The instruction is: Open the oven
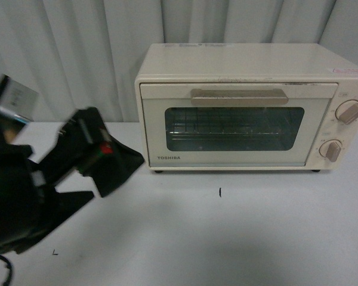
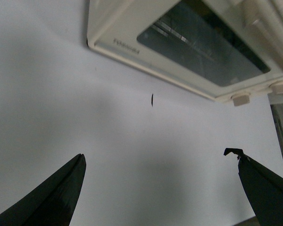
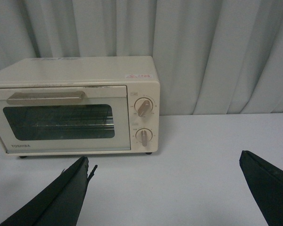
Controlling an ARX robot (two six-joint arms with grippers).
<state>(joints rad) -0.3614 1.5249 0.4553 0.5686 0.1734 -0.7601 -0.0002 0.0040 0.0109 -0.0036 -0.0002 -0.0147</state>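
A: left end effector (image 2: 156,155), state?
B: jaws spread wide, holding nothing. Two dark tapered fingers (image 2: 56,197), tips well apart.
A: left arm (image 1: 30,190)?
B: black, bulky, reaching forward and angled inward in the front view. Upper part blurred, can't read the joints.
A: right end effector (image 3: 164,159)?
B: same, jaws wide apart, empty. Only the finger tips show, one on each side.

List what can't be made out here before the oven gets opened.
- Dial markings at the upper knob and lower knob: too small, front and right wrist views.
- Oven interior: dark glass shows only the wire rack, front view.
- Pink label on top: text too small, right wrist view.
- Left gripper: blurred, front view.
- Right gripper: only fingertips show, right wrist view; arm outside front view.
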